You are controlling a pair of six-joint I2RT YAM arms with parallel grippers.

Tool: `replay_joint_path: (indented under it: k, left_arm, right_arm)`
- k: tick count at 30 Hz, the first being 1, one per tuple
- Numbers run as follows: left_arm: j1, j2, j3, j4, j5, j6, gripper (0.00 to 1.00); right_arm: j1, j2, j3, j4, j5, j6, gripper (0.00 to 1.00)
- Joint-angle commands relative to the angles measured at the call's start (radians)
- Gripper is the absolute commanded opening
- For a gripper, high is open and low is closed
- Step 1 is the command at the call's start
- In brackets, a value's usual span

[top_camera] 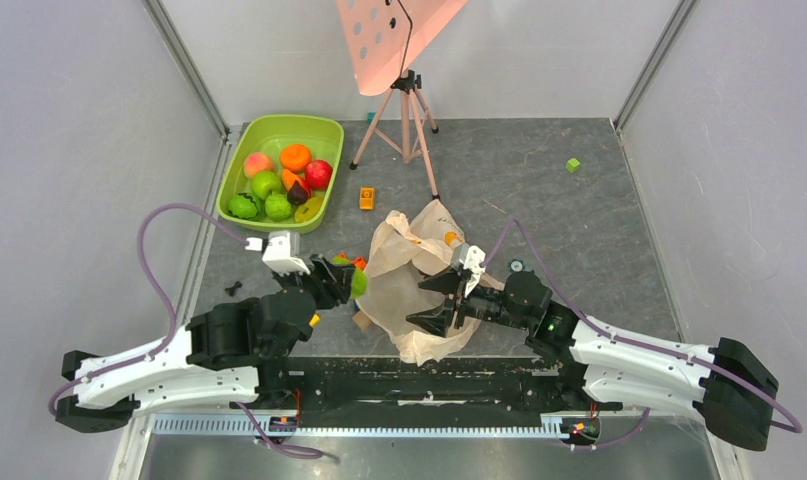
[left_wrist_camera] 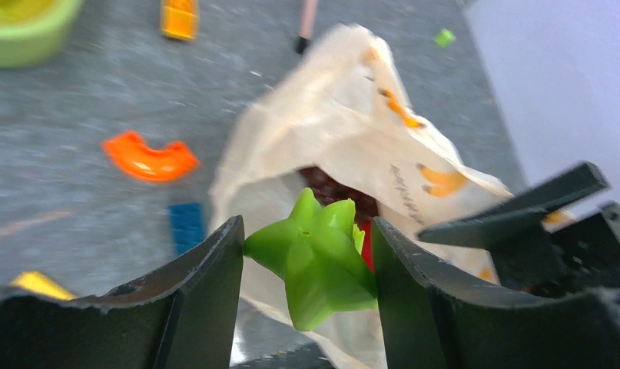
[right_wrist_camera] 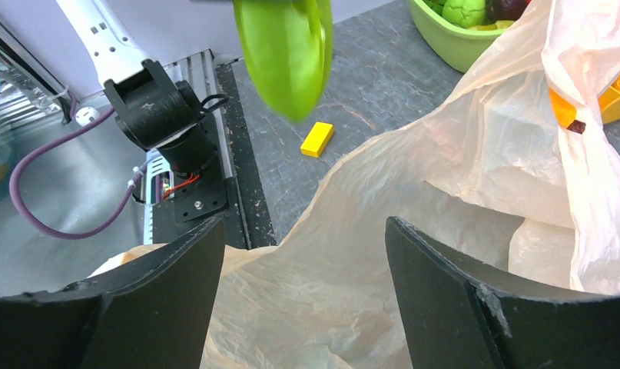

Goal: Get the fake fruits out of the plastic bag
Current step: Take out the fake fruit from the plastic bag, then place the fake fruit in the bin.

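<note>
- The left gripper [left_wrist_camera: 306, 231] has both jaws pressed against a glossy lime-green ridged plastic fruit [left_wrist_camera: 322, 269], gripping it by its sides.
- That fruit sits just in front of the open mouth of the thin crinkly translucent peach plastic bag [top_camera: 399, 260], at the bag's left edge.
- The right gripper [right_wrist_camera: 303, 231] stands with its jaws wide apart and pinches nothing; loose bag film lies between and beneath them.
- Inside the bag's mouth a dark reddish lumpy fruit [left_wrist_camera: 333, 188] shows, just behind the green one.
- Left of the bag lie a flat orange arc-shaped piece [left_wrist_camera: 149, 159], a small blue block [left_wrist_camera: 186, 225] and a yellow block [right_wrist_camera: 317, 139].
- Well beyond the bag to the far left, a rigid lime-green tub [top_camera: 279, 122] holds an orange [top_camera: 295, 157], a red apple [top_camera: 319, 174], a peach [top_camera: 258, 164] and green fruits [top_camera: 266, 185].
- Behind the bag stands a pink tripod [top_camera: 407, 110].
</note>
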Motion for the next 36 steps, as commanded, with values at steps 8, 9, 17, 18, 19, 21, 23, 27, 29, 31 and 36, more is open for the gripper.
replay_joint_path:
  k: [8,9,17,18,19,21,23,27,29,31,36]
  left_arm:
    - [0.424,0.136,0.108,0.242,0.001,0.479,0.37]
    - [0.549,0.175,0.13,0.245,0.102,0.448,0.37]
    - [1.055,0.675,0.368,0.348,0.512,0.325,0.36]
    - [1.095,0.735,0.4,0.361,0.539,0.307,0.35]
    - [1.133,0.784,0.429,0.382,0.555,0.29,0.35]
    - [1.188,0.909,0.497,0.41,0.572,0.289,0.35]
    - [1.218,1.022,0.583,0.408,0.535,0.317,0.35]
    - [1.248,1.196,0.727,0.436,0.453,0.373,0.35]
    - [1.261,1.274,0.8,0.412,0.426,0.376,0.36]
    - [1.276,1.317,0.822,0.437,0.428,0.366,0.36]
    - [1.286,1.386,0.851,0.492,0.386,0.382,0.38]
  right_arm:
    - [0.005,-0.043,0.005,-0.106,0.045,-0.019,0.79]
    - [0.004,-0.049,0.005,-0.11,0.049,-0.019,0.79]
    - [0.004,-0.08,-0.012,-0.132,0.056,0.003,0.79]
    - [0.004,-0.084,-0.012,-0.133,0.057,0.007,0.79]
    - [0.004,-0.086,-0.012,-0.136,0.06,0.009,0.79]
    - [0.004,-0.091,-0.015,-0.141,0.062,0.015,0.79]
    - [0.004,-0.096,-0.021,-0.141,0.064,0.025,0.79]
    - [0.004,-0.083,-0.029,-0.152,0.053,0.032,0.79]
    - [0.005,-0.068,-0.01,-0.206,0.051,0.015,0.79]
    - [0.006,-0.059,0.012,-0.262,0.032,-0.007,0.79]
    - [0.007,-0.083,0.029,-0.361,0.029,-0.041,0.8]
